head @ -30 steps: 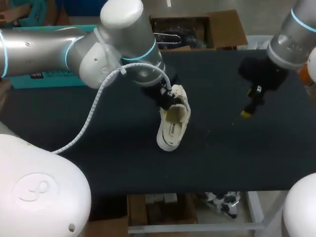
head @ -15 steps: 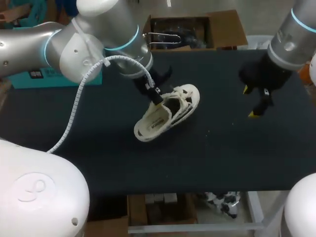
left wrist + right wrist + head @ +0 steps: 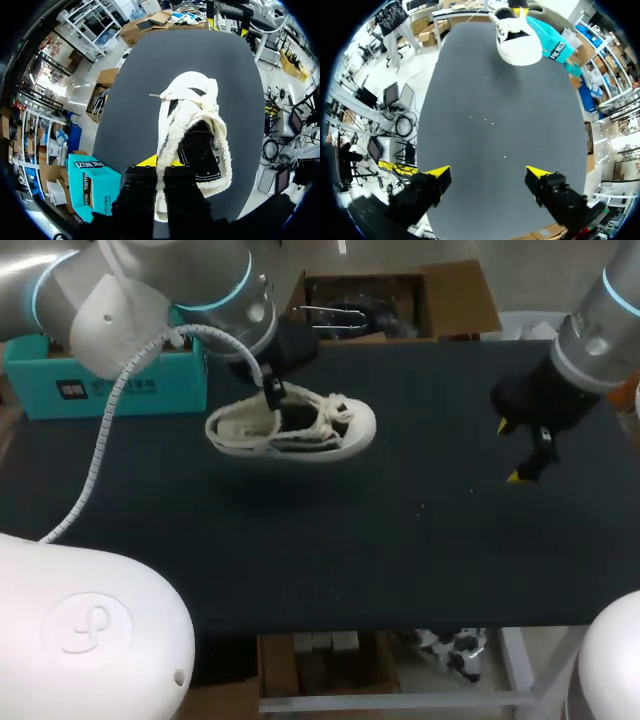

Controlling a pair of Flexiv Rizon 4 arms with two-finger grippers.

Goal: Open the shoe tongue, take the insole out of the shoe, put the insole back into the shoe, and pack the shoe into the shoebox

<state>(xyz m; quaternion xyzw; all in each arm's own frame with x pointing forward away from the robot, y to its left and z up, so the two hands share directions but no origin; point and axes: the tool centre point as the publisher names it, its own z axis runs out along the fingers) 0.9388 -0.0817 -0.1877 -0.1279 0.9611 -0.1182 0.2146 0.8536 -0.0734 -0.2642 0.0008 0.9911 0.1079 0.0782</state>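
A: Shoe (image 3: 295, 428) has swung over since a second ago, now held level just beside the teal box (image 3: 100, 380).
B: Left gripper (image 3: 160, 161) clamps its collar; right gripper (image 3: 487, 175) spread, empty, well apart from that box.

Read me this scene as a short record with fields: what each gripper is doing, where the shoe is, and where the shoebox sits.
Left gripper: shut on the collar of the cream lace-up shoe
Shoe pose: toe towards the table's middle, apparently lifted off the black table, shadow beneath
Right gripper: open, empty, above the table's right part, well apart from the shoe
Teal cardboard shoebox: at the table's left edge, beyond the shoe's heel end
Insole: cream, with printed lettering
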